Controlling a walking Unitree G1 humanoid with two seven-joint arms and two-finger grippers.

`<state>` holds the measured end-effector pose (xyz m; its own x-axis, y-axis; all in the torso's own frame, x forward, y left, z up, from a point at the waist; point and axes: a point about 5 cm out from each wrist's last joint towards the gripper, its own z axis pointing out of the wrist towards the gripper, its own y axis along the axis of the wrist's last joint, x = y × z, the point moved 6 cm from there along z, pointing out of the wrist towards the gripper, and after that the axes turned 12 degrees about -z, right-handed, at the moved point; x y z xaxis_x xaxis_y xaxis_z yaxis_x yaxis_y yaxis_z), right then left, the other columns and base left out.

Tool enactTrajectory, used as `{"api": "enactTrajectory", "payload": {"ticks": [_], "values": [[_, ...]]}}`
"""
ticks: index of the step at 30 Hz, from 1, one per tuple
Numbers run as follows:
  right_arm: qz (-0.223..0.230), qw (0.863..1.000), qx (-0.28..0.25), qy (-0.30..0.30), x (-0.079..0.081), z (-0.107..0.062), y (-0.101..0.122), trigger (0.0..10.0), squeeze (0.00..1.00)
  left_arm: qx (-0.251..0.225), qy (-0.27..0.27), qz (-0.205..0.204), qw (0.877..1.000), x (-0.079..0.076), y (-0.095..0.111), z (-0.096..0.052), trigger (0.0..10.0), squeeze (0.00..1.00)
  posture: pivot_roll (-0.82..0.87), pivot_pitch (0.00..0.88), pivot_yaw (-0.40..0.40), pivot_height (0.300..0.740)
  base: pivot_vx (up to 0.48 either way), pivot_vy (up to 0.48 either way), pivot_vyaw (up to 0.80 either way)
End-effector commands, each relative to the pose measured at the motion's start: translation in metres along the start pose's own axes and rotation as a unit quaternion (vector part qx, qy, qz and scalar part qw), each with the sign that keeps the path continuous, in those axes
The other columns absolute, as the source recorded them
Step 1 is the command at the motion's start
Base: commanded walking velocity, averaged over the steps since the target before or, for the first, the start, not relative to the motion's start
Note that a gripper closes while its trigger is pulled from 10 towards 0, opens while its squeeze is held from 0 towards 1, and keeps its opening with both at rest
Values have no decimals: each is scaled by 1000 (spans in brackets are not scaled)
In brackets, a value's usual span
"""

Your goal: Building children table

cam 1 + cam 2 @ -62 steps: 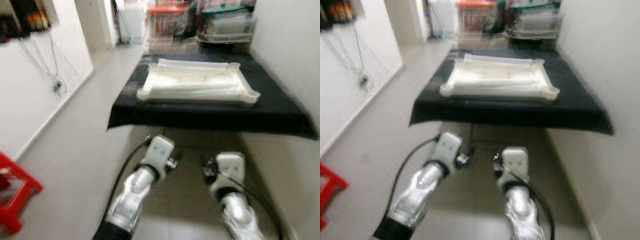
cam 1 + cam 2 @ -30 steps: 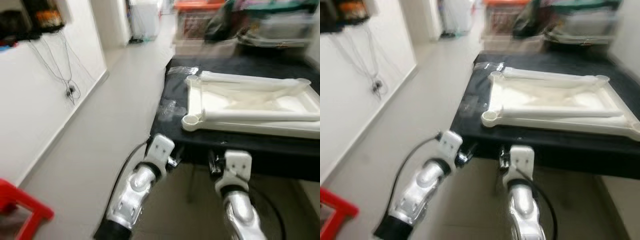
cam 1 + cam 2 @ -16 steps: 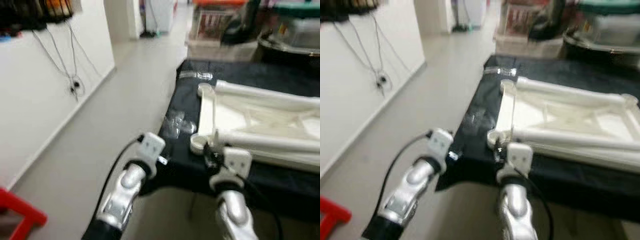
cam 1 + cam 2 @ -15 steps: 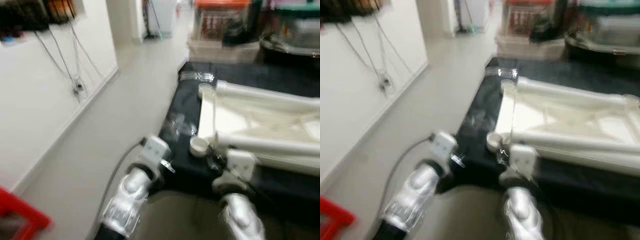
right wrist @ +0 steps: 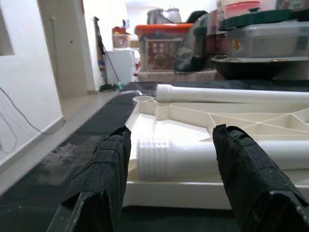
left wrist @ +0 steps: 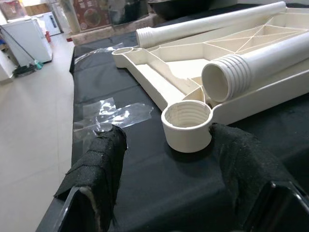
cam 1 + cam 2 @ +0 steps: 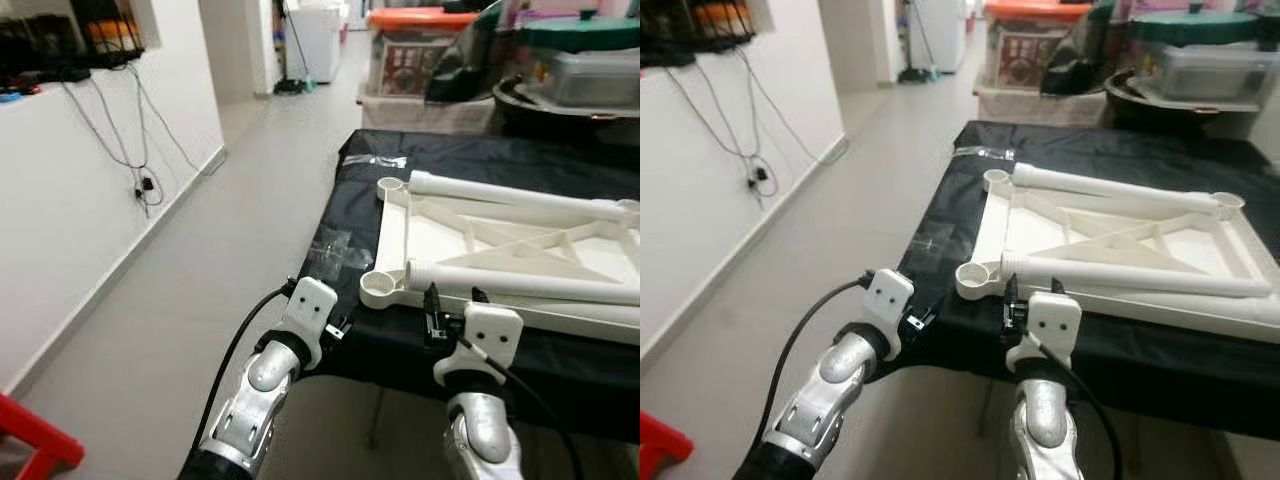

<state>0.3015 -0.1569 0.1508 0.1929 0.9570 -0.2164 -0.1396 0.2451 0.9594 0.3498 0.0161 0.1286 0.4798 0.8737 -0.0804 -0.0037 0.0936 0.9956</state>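
Observation:
An upturned white plastic tabletop (image 7: pixel 470 235) lies on a black-clothed table (image 7: pixel 352 195). Two loose white legs lie on it, the near leg (image 7: pixel 520 281) and the far leg (image 7: pixel 510 193). Its near-left corner has a threaded socket (image 7: pixel 382 289). My left gripper (image 6: pixel 166 137) is open at the table's near edge, with that socket (image 6: pixel 187 124) just ahead between its fingers (image 6: pixel 99 162). My right gripper (image 5: pixel 169 142) is open, level with the tabletop, and faces the near leg's threaded end (image 5: pixel 155 158). Neither gripper holds anything.
Crumpled clear wrap (image 7: pixel 338 250) lies on the cloth left of the tabletop. Storage bins and a pot (image 7: pixel 420 50) crowd the far end. A bare floor corridor (image 7: pixel 220 230) runs along the left wall with hanging cables (image 7: pixel 140 150). A red stool (image 7: pixel 35 445) stands at lower left.
The view shifted as I came up to the table's near-left corner. Both grippers, earlier short of the table edge, now sit at edge level by the corner socket and near leg.

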Motion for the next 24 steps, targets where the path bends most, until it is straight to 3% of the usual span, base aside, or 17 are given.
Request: {"api": "enactTrajectory", "payload": {"ticks": [1, 10, 24], "values": [[-9, 1000, 10, 0, 0, -1, -5, 10000, 0, -6, -2, -2, 1000, -1, 4, 0, 10000, 0, 28, 0, -7, 740, 0, 0, -800], [-16, 1000, 10, 11, 5, -1, -5, 10000, 0, -15, 3, 5, 1000, 2, 8, -1, 10000, 0, 27, 0, -5, 740, 0, -165, -89], [-14, 1000, -3, 0, 0, 2, 2, 10000, 0, -20, 17, 18, 1000, 10, 14, 2, 10000, 0, 32, 0, -11, 740, 0, -444, 0]]}}
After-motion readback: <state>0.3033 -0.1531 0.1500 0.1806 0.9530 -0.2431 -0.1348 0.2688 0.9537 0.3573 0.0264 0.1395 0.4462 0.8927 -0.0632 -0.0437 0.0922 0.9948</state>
